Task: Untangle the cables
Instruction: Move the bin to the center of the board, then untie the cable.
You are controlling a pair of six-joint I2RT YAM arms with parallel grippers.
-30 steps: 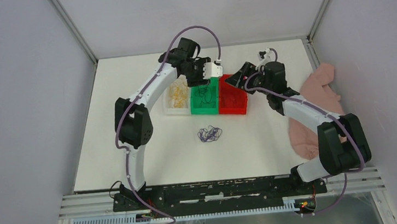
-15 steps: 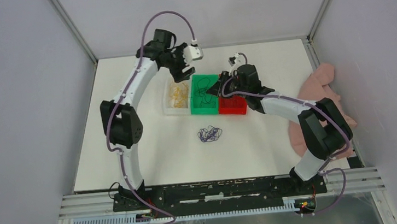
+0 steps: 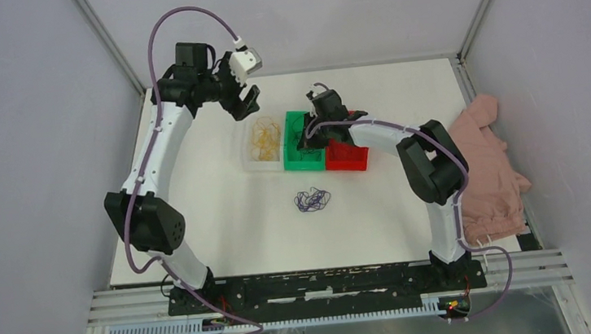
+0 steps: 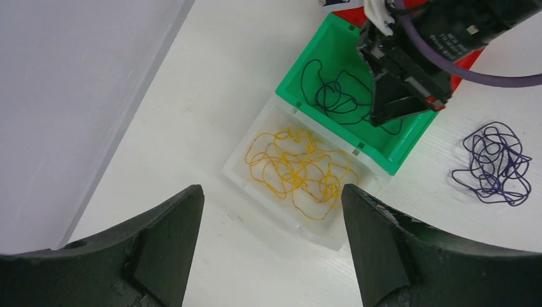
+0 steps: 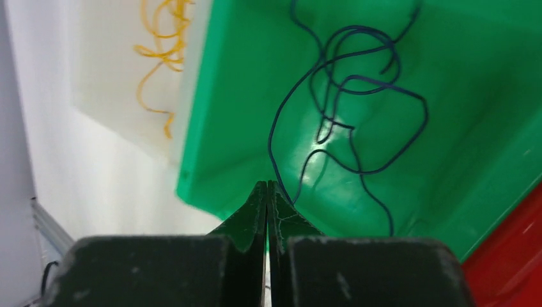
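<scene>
Right end effector (image 5: 267,187) pinched shut over green bin (image 5: 473,83), left end effector (image 4: 270,195) spread wide

Blocked over green bin (image 3: 295,165) by right gripper (image 3: 303,140), closed tight, its arm reaching in over far side of red bin (image 3: 349,162); open from above into white bin (image 3: 263,165), left gripper (image 3: 247,102) raised, spread wide, off beyond its far-left corner. Free on bare table (image 3: 198,209) left of and in front of bins, save loose purple bundle (image 3: 312,200) near green bin. Hemmed at right edge by pink cloth (image 3: 483,157), walls (image 3: 30,160) left, far, right
</scene>
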